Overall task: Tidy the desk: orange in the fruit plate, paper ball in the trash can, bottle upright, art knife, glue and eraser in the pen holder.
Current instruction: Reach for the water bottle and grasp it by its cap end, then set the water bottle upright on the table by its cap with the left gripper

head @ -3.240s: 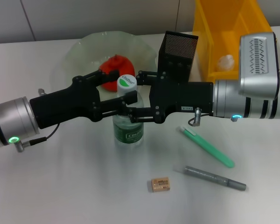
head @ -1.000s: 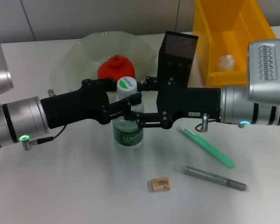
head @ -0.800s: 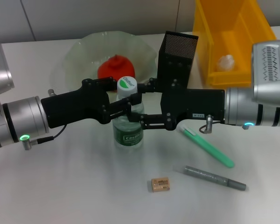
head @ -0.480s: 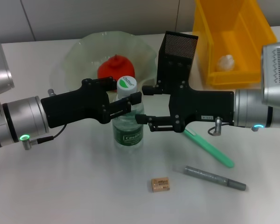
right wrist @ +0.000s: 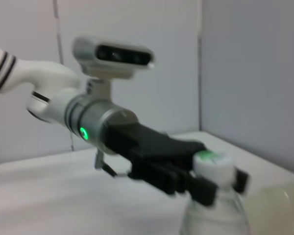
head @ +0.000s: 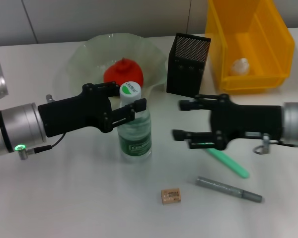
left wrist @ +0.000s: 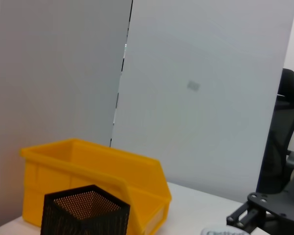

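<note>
White desk point(head: 79, 198) carries everything. At left, the left gripper point(head: 126, 105) pinches the neck of the clear plastic bottle point(head: 134, 130) to hold it upright, in front of the wavy glass plate point(head: 84, 54) with the orange point(head: 124, 72). Further right, the right gripper point(head: 184, 120) hangs spread open above the green knife point(head: 231, 163).

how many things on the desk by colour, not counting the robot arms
Green: 2, the bottle and the art knife
Yellow: 1, the trash can
Black: 1, the pen holder
Orange-red: 1, the orange
Clear: 1, the fruit plate
White: 1, the paper ball
Grey: 1, the glue
Tan: 1, the eraser
Total: 9
</note>
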`<state>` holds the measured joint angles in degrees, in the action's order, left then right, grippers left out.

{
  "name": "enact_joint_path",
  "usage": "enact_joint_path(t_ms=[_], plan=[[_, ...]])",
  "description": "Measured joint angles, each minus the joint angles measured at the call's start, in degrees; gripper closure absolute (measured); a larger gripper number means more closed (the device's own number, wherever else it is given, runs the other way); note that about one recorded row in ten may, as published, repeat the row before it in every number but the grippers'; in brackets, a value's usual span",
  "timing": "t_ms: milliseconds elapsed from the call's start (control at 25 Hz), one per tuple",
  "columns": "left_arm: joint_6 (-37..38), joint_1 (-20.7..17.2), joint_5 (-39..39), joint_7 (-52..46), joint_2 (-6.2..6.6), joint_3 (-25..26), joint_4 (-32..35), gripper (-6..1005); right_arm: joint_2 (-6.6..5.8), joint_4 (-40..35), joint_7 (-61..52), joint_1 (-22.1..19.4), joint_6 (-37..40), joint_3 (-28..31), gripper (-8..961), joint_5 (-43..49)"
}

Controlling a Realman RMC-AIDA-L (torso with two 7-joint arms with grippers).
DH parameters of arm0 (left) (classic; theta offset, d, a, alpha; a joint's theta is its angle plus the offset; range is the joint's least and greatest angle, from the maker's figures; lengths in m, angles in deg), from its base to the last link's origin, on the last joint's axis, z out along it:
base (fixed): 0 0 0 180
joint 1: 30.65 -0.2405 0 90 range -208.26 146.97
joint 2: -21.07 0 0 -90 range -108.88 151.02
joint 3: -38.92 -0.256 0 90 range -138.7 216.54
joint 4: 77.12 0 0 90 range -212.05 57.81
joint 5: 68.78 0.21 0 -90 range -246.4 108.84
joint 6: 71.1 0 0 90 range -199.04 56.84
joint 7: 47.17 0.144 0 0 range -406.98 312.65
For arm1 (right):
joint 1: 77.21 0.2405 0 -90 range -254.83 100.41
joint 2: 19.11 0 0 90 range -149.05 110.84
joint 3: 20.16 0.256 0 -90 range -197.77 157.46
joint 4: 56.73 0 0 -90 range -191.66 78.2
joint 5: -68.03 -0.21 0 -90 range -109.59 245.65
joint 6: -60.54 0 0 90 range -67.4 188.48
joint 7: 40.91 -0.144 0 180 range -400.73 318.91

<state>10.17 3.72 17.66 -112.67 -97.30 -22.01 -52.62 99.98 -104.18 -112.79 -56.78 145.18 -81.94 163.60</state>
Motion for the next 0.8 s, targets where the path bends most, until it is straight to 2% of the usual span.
enact_joint_path(t_ms=[240,480,600,800], plan=[[1.11,-1.44,0.02,-1.66,-0.02,-0.05,3.6,540,-0.05,-5.44,-4.51,-5.02,2.75,6.95,215,3.68],[1.79,-1.84,0.03,-4.64,0.17,-1.76,7.18,554,-0.51,-5.92,-7.29,-5.91,8.33,18.56,215,9.55],[1.97,-3.07,0.0,-6.11,0.19,-2.35,10.64,553,-0.72,-6.01,-8.22,-5.97,9.23,21.59,215,12.37],[2.27,-3.85,-0.06,-6.5,0.27,-2.36,11.49,546,-1.01,-6.57,-10.08,-6.11,10.74,25.42,215,18.86]])
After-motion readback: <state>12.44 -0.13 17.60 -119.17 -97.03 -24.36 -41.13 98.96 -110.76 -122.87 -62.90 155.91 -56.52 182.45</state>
